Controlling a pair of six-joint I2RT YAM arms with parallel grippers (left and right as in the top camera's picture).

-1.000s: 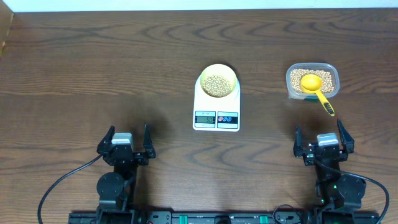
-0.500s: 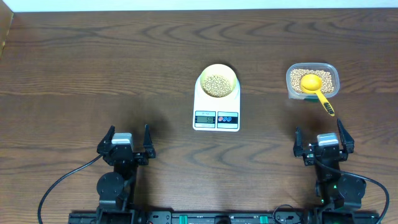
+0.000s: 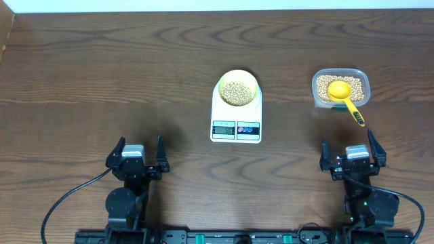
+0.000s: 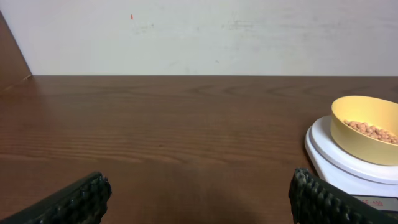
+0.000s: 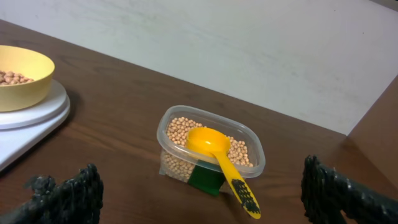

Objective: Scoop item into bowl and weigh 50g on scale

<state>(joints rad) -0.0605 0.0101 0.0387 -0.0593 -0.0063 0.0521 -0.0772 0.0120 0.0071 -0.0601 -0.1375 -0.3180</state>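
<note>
Nearest, left pincer [image 3: 141, 141], near-left of the scale [image 3: 236, 116], jaws spread wide, nothing between them. Likewise right pincer [image 3: 347, 139], near-right of the scale, spread just as wide, empty. Both well apart from the scale.

Farther out on the dark wooden counter [image 3: 102, 68], the scale itself, midway between the two arms, long axis running near to far, display and red and blue buttons at the near end, facing the arms. Digits on the display too small to read. On the scale's far end, the bowl [image 3: 220, 84], pale yellow, upright, about as wide as the platform, holding a shallow layer of beans [image 3: 237, 93].

Right of the scale, level with the bowl and well apart from it, a clear tub [image 3: 314, 88], holding many more beans. In the tub, a yellow scoop [image 3: 339, 90], cup up on the beans, handle out over the near rim, pointing near and right, away from the scale.

Clearest from the right wrist: green label on the tub's near wall. From both wrists, not from overhead: bowl in side view, beans well below its rim.
</note>
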